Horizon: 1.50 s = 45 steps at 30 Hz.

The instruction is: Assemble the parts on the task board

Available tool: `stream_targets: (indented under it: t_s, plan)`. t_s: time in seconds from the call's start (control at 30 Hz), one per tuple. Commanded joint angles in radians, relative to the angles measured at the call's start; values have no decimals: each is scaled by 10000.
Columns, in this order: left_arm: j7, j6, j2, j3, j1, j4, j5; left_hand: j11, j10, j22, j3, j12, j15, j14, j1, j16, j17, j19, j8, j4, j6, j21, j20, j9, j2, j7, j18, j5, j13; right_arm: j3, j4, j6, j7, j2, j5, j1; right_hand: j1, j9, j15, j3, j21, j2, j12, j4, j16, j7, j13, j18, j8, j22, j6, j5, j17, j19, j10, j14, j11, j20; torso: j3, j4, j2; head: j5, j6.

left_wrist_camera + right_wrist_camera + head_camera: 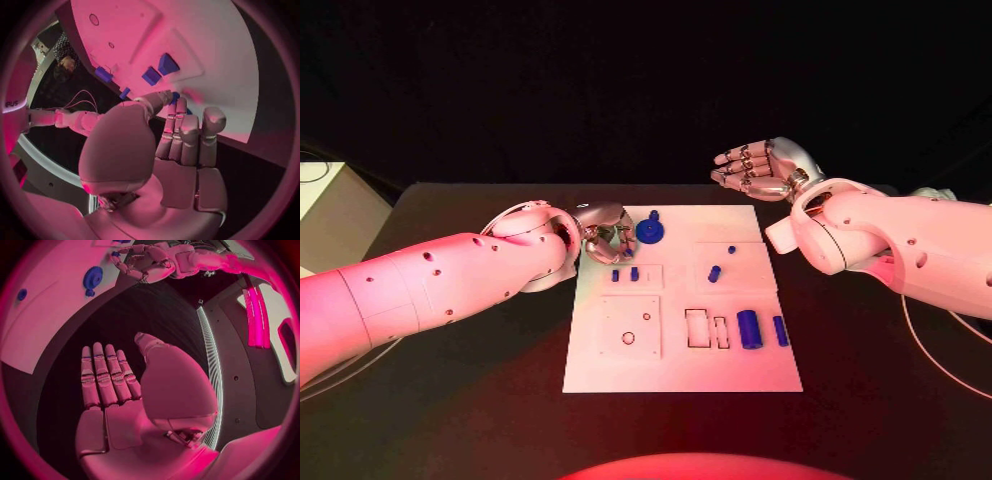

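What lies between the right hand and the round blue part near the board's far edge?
In the head view, only bare white board and black table separate the right hand from the round blue part.

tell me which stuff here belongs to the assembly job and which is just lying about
Belongs to the job:
- flat white task board
- round blue gear-like disc
- pair of small blue blocks
- two blue cylinders
- small blue peg
- left robot hand, at the board's far left edge

Just lying about:
- pale box beside the black table
- right robot hand, held off the board, holding nothing
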Motion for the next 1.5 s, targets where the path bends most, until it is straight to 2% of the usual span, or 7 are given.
stream_targets:
  t_s: [0.03, 0.33, 0.5, 0.83, 1.23, 1.5]
  plan:
    - [-71, 370, 37, -21, -22, -18, -66, -11, 73, 19, -47, -49, -1, 59, -67, 56, 2, 82, -56, -19, 69, 76, -3, 11, 31, -4, -149, -39, -11, 3, 14, 138, 57, 2, -97, -4, -1, -10, 4, 6, -14, 90, 5, -61, -46, 575, -16, 70, -51, -9, 86, 69, -11, 82, 79, 76, 19, -6, 0, 13, 0, -9, -21]
    - [-201, 585, 66, -99, -24, -103, -157, -18, 110, 21, -33, -77, -10, 51, -20, 53, -31, 84, -69, -60, 108, 78, -14, 21, 74, -4, -149, -43, -9, 3, 20, 150, 56, 5, -97, -4, -1, -10, 4, 6, -14, 90, 5, -61, -46, 575, -16, 70, -51, -9, 86, 69, -11, 82, 79, 76, 19, -6, -12, 6, 2, -10, -36]
    - [-195, 568, 55, -110, -26, -94, -166, -19, 119, 14, -28, -85, -12, 46, -7, 50, -48, 78, -74, -72, 115, 74, -17, 23, 85, -4, -147, -43, -9, 3, 22, 154, 55, 1, -97, -5, -1, -10, 4, 6, -14, 90, 5, -61, -46, 575, -16, 70, -51, -9, 86, 69, -11, 82, 79, 76, 19, -6, -12, 22, -6, -14, -44]
    - [-111, 446, 35, -115, -30, -35, -76, -3, 99, -1, -40, -150, -6, 129, -3, 116, 159, 61, -143, -110, 67, 64, -24, 13, 63, 8, -144, -45, -19, 3, 14, 153, 59, 1, -97, -12, -1, -10, 4, 6, -14, 90, 5, -61, -46, 575, -16, 70, -51, -9, 86, 69, -11, 82, 79, 76, 19, -6, -14, 14, -10, -5, -46]
    - [-116, 327, -3, -115, -33, -3, 41, 106, 80, -55, -11, -620, 92, 27, -159, 112, -45, 2, -1068, -189, -947, 6, 54, -261, -94, 204, -132, -30, -69, 3, 14, 127, 68, -17, -97, -20, -8, -33, -2, 17, -14, 99, 6, -86, -65, 571, -26, 73, -53, -83, 119, 82, -64, 79, 109, 121, 13, -6, -6, 16, -7, -5, -38]
    - [-154, 274, -31, -114, -34, 16, 56, 109, 81, -60, -23, -683, 93, -13, -204, 90, -112, 2, -1190, -188, -1089, -4, 63, -305, -141, 212, -131, -29, -67, 3, 14, 83, 81, -32, -105, -23, -25, -48, 6, 3, -22, 79, -9, -93, -89, 580, -32, 69, -68, -120, 109, 79, -91, 36, 91, 106, 22, -4, -11, 13, -7, -5, -47]
